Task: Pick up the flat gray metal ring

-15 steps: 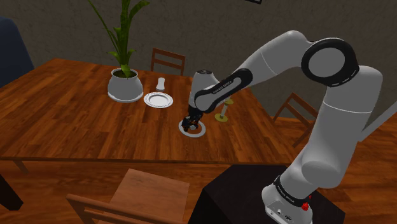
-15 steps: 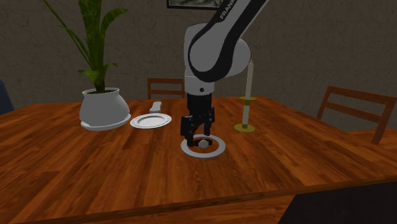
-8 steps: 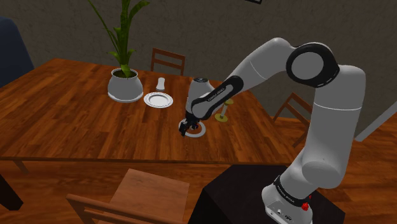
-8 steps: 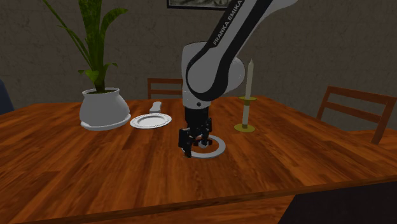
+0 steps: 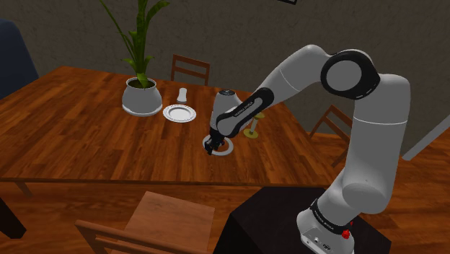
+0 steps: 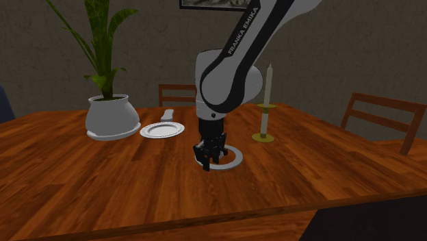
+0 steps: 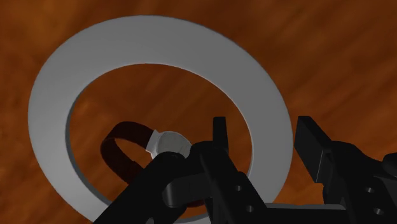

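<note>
Gripper (image 7: 267, 137) sits low over the wooden table (image 6: 102, 185) with its fingers apart. They straddle one side of the flat gray ring (image 7: 159, 38), one tip inside its hole and one outside.

Exterior views share the table (image 5: 72, 130); wrist view looks close.

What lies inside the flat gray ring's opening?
Inside the ring: wood tabletop and a small dark band with a pale knob; the tool covers the rest of the opening.
</note>
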### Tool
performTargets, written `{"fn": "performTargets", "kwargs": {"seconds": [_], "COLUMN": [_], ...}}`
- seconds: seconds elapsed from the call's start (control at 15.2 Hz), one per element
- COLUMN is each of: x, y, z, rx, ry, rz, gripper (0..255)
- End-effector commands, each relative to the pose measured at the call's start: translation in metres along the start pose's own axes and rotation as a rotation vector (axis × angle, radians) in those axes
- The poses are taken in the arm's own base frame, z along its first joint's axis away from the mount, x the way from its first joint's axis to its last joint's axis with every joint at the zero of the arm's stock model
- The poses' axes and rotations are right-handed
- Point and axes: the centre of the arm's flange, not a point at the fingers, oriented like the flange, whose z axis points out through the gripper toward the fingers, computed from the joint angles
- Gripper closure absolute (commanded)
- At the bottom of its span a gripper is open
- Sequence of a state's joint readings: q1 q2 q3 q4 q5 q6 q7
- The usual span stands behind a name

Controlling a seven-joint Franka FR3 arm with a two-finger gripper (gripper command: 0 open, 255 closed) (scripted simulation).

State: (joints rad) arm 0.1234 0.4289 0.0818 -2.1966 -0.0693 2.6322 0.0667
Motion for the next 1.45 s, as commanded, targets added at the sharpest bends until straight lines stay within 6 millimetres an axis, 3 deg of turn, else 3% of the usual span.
{"fn": "performTargets", "kwargs": {"seconds": [0.0,0.26,1.25,1.39], "x": [-0.001,-0.002,-0.001,-0.001], "y": [-0.001,-0.001,-0.001,-0.001], "z": [0.002,0.004,-0.075,-0.076], "rx": [0.001,0.001,0.001,0.001], "ry": [-0.005,-0.006,-0.006,-0.006], "rz": [-0.002,-0.002,-0.002,-0.002], "gripper": [255,255,255,255]}}
